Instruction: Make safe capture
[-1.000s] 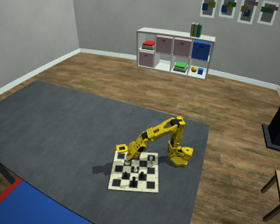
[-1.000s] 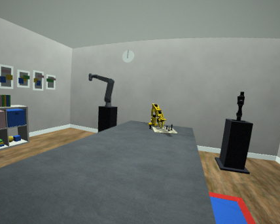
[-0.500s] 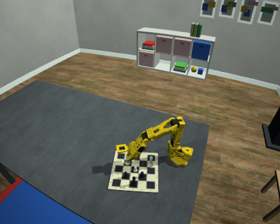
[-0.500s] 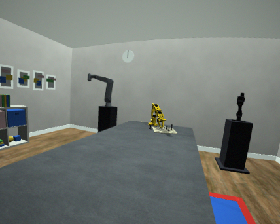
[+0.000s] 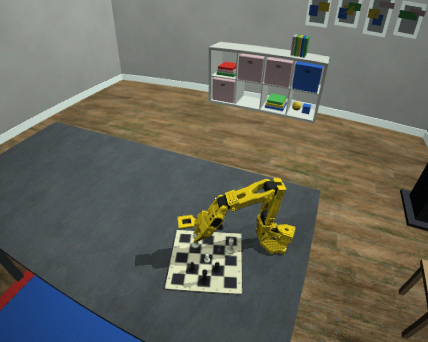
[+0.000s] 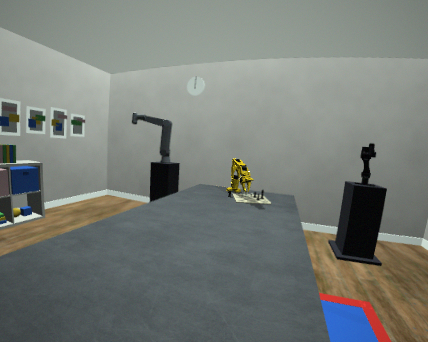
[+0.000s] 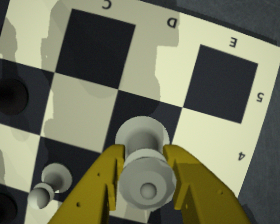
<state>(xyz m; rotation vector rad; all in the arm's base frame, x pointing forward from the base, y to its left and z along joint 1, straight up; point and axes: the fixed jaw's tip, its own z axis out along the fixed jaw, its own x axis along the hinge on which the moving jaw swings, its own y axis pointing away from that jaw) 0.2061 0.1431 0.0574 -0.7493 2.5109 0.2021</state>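
My gripper is shut on a white piece, gripping its stem between the two yellow fingers. The piece's round base hangs over the dark D4 square of the chessboard, near the board's far corner from the top view. I cannot tell whether the base touches the board. A white pawn stands to the lower left in the wrist view, and a black piece stands at the left edge. In the top view, another white piece and several black pieces stand upright on the board.
The arm's base stands on the grey table just to the right of the board in the top view. A small yellow square frame shows beside the wrist. In the exterior view the arm and board are far off and small.
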